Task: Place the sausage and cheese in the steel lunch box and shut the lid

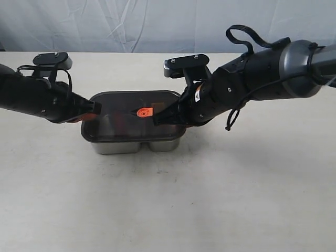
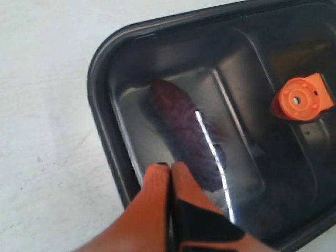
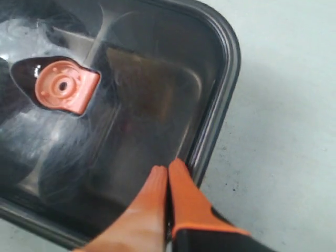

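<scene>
On the pale desk [image 1: 210, 199] we saw the lid [image 1: 123, 116] seated on the steel lunch box [image 1: 118, 147]. From the left wrist, the left jaws were pressed together at the lid's edge, the sausage [image 2: 186, 139] dim beneath. From the right wrist, the right jaws were likewise together at its rim.

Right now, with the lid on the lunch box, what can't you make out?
Cheese: right wrist view, only a dim brown patch under the dark lid; unconfirmed.
Sausage: left wrist view, tinted and blurred by the lid; ribbing lost.
Lid's seating: exterior view, the shut left gripper and right gripper cover parts of both ends.
Steel lunch box: only its front wall shows.
</scene>
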`<control>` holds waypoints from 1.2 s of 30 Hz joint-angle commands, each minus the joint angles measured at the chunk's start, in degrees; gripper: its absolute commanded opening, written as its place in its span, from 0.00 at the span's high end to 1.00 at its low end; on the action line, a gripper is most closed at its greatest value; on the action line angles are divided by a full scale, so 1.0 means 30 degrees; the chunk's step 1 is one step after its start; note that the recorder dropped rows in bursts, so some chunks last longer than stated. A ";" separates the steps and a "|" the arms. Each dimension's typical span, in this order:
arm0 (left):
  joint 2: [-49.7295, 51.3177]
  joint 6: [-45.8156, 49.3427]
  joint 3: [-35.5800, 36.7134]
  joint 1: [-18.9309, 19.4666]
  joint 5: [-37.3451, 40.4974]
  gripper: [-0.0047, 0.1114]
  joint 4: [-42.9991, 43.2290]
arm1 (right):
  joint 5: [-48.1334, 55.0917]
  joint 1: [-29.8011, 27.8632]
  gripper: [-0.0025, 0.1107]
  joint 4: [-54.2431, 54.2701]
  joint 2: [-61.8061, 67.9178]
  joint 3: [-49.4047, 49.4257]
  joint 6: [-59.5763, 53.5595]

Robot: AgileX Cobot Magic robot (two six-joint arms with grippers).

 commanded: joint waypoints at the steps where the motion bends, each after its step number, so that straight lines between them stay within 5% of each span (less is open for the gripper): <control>1: -0.2073 0.0623 -0.0092 -0.0001 0.0078 0.96 -0.0151 | 0.0214 -0.0108 0.98 -0.0502 -0.2157 0.0106 -0.0087; 13: -1.4027 0.0871 0.4357 -0.0001 -0.2796 0.96 -0.0926 | 0.1218 -0.0070 0.98 -0.0521 -0.9849 0.2818 0.0335; 23: -2.3557 -0.0246 0.9060 -0.0001 -0.1127 0.96 -0.0938 | -0.2036 -0.0070 0.98 0.1363 -1.5155 0.8713 0.0335; 29: -2.5531 -0.0050 0.9743 -0.0001 0.2407 0.96 -0.0391 | -0.0783 -0.0070 0.98 0.2343 -1.6107 1.0357 0.0379; 36: -2.5792 -0.0050 0.9743 -0.0001 0.3008 0.96 -0.0264 | -0.0771 0.0108 0.98 0.2343 -1.6175 1.0406 0.0408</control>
